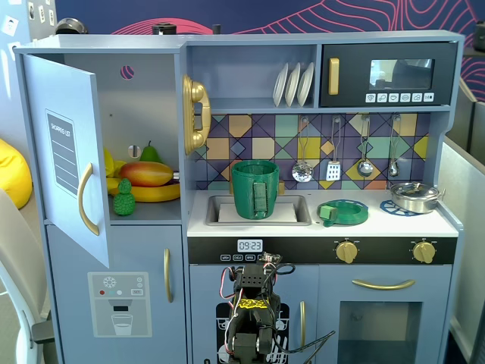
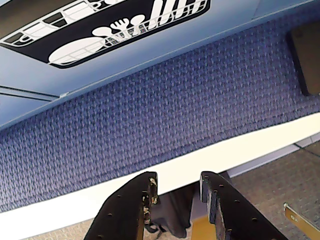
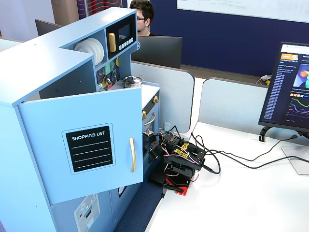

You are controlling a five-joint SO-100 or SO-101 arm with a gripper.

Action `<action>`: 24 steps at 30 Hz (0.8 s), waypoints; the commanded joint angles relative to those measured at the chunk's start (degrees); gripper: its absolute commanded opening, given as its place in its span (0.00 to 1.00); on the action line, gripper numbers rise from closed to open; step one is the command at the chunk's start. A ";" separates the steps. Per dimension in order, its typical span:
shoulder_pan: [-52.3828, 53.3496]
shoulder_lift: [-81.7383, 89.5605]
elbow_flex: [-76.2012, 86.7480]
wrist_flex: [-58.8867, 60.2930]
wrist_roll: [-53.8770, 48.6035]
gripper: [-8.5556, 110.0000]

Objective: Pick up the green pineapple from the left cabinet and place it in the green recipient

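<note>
The green pineapple stands upright at the front of the shelf in the left cabinet, whose door with the shopping-list panel hangs open; the door also shows in the side fixed view. The green recipient stands in the sink, strap handle facing front. My arm is folded low in front of the kitchen, far below both, and shows in the side fixed view. In the wrist view my gripper is open and empty, over a blue mat and a white table edge.
A mango, a banana and a pear lie behind the pineapple. A flat green dish and a steel pan sit on the counter to the right of the sink. A gold phone hangs on the cabinet's side wall. A monitor stands on the desk.
</note>
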 commanded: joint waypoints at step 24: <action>-26.81 -8.96 -10.37 -40.52 -3.78 0.11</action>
